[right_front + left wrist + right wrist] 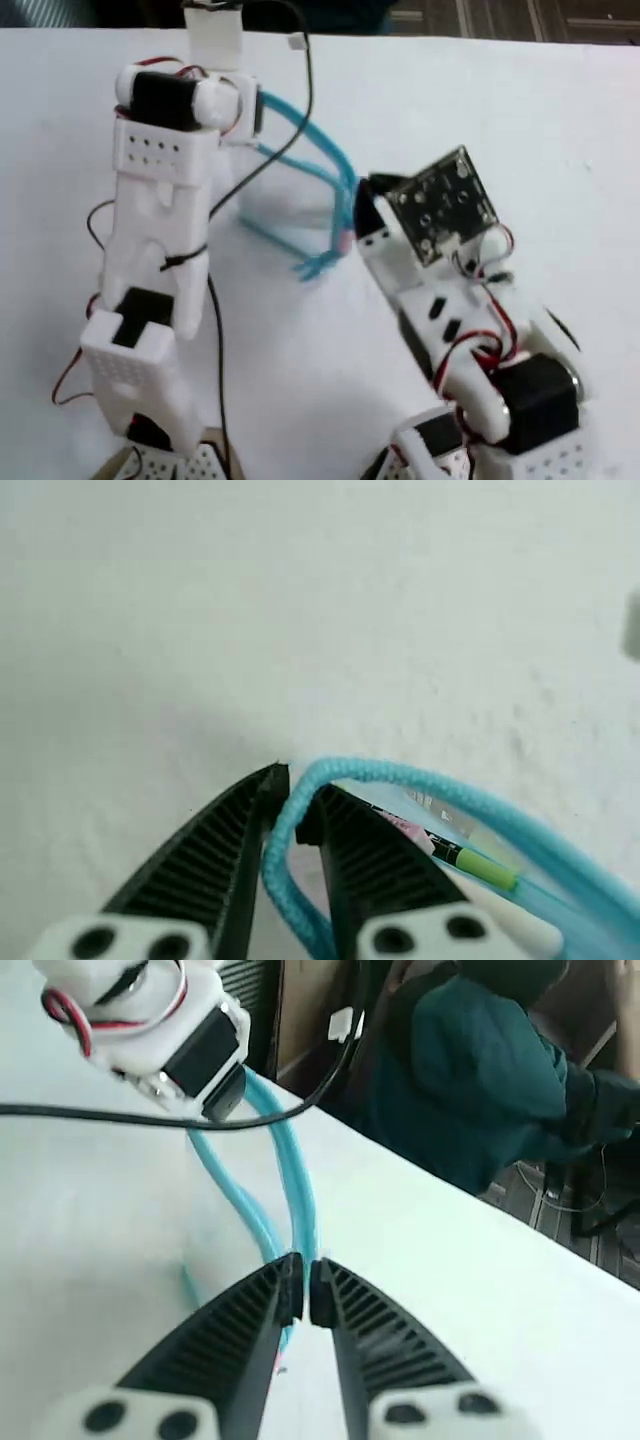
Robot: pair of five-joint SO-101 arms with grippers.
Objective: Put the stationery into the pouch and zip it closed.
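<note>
The left gripper, on a white plastic arm, has black ribbed fingers clenched on the pouch, gripping its edging, a rounded, woven, cord-like turquoise band that curves out from between the tips. The pouch is a soft, see-through sleeve held up by its edging over the smooth white table, between the two arms and touching both grippers. The left wrist view shows stationery inside it, just beside the left fingers: a slim pen with a yellow-green band and black section, and next to it a small item with a pink patch, too blurred to name. Two turquoise strips of the edging run from the left gripper across to the right gripper. Its ribbed black jaws are pressed nearly together on the pouch's opposite end, with a strip passing between the tips
</note>
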